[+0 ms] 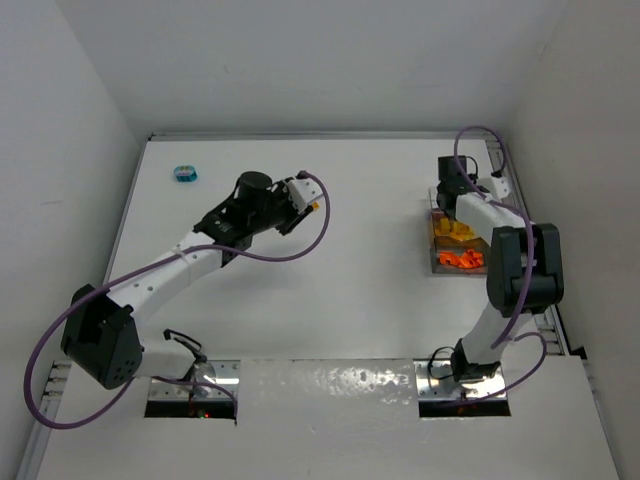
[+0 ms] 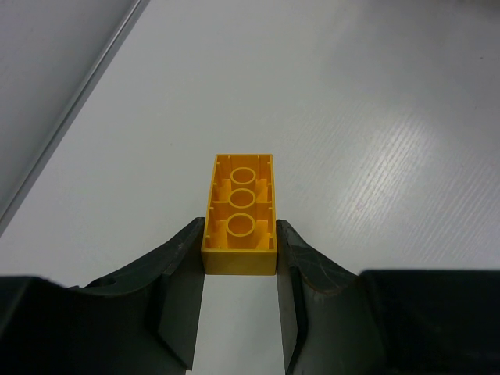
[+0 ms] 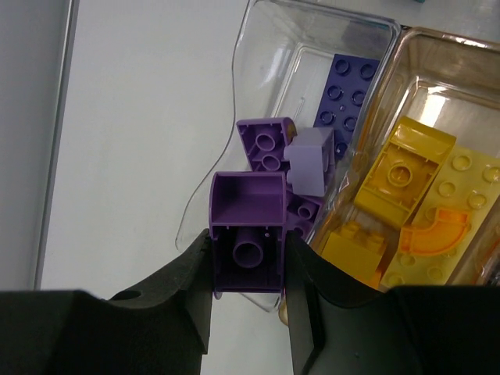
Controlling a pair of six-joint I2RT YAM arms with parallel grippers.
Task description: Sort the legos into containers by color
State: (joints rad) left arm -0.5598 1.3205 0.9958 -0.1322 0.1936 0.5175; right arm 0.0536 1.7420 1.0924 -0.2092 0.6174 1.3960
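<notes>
My left claw (image 2: 239,248): clamped on yellow brick (image 2: 239,211), flat sides pinched | my right claw (image 3: 248,269): gripping purple brick (image 3: 246,219) at containers (image 3: 312,39) edge | both probably light, rigid, slick.

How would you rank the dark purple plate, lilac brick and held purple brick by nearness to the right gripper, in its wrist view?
1. Held purple brick, between the jaws.
2. Lilac brick, just beyond, inside the bin.
3. Dark purple plate, bin's far end.

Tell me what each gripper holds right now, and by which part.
The left gripper holds a yellow brick, pinched across its long sides at one end. The right gripper holds a purple brick, pinched across two opposite side walls.
</notes>
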